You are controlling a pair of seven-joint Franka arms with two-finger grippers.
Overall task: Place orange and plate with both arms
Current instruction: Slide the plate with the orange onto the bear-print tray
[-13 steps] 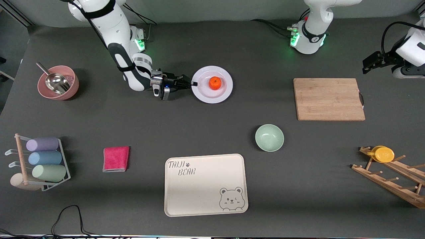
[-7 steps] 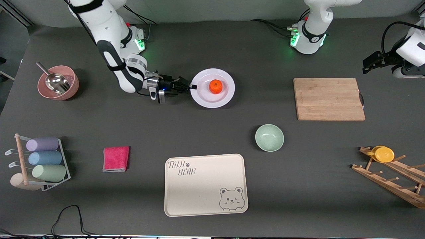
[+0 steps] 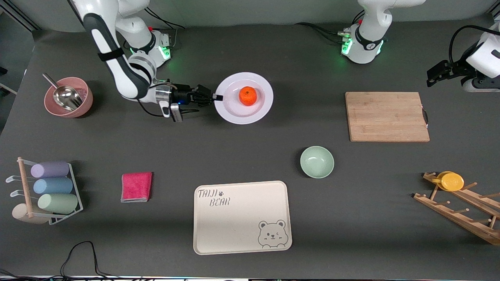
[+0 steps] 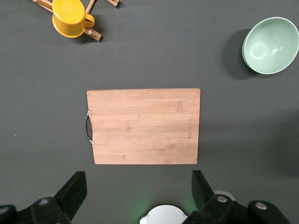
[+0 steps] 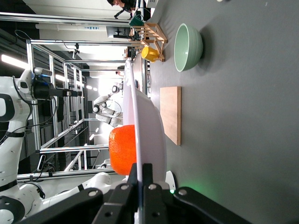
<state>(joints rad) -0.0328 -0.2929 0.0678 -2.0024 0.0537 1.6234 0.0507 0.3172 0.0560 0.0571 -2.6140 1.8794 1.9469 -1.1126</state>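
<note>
The orange [image 3: 247,95] sits on the plate [image 3: 234,114], held by its rim in the clamped right tool [image 3: 216,96] above the tabletop [image 3: 195,148], upper middle of the frame. The bowl [image 3: 84,104] holding a scoop [image 3: 64,95] stands toward the right arm's end. The cutting board [image 3: 386,116] lies toward the left arm's end, the waiting left tool [image 3: 433,79] spread above the tabletop beside it. The small bowl [image 3: 316,162] is nearer the camera, the tray [image 3: 242,230] at lower middle, the folded cloth [image 3: 136,186] beside it. The cup [image 3: 451,181] hangs on the peg rack [image 3: 461,212].
</note>
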